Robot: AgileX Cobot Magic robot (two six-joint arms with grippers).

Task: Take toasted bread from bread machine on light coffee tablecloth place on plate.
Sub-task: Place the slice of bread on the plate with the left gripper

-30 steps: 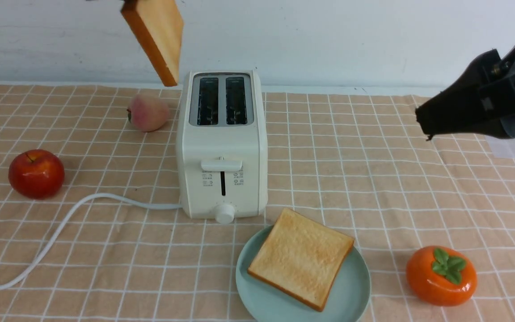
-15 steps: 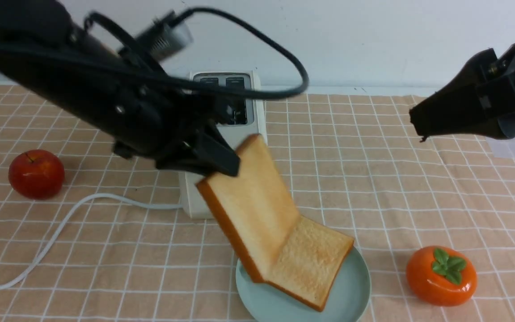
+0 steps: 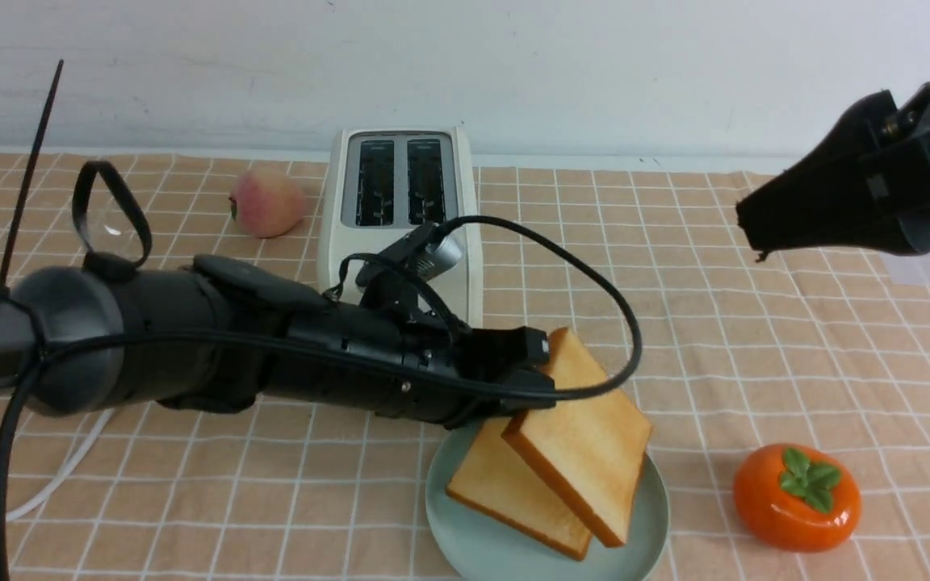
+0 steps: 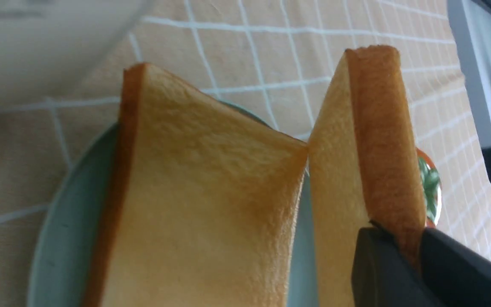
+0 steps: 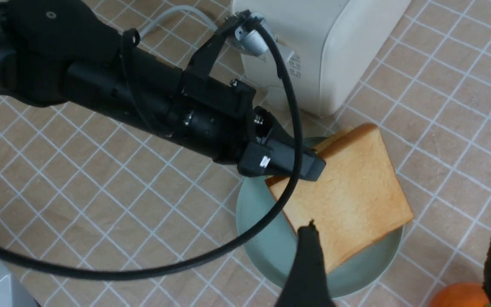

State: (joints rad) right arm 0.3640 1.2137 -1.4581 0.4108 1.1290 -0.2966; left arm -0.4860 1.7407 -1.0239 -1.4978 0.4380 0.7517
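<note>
Tablecloth (image 3: 756,339) under toaster (image 3: 400,181), plate (image 3: 465,541), peach (image 3: 268,202) (persimmon (image 3: 796,499) too)

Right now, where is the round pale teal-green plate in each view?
Front view: plate, bottom centre, before the cream-white toaster.
Left wrist view: plate under the flat toast slice.
Right wrist view: plate beside the toaster.
Shared landmark: the gripped golden-brown toast.

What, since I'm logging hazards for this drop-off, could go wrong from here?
1. The held toast is tilted over the lower slice, pinched at one edge by the left gripper; released now, it may slide off the plate.
2. The left arm's cable loops beside the bread machine and could snag it on retreat.
</note>
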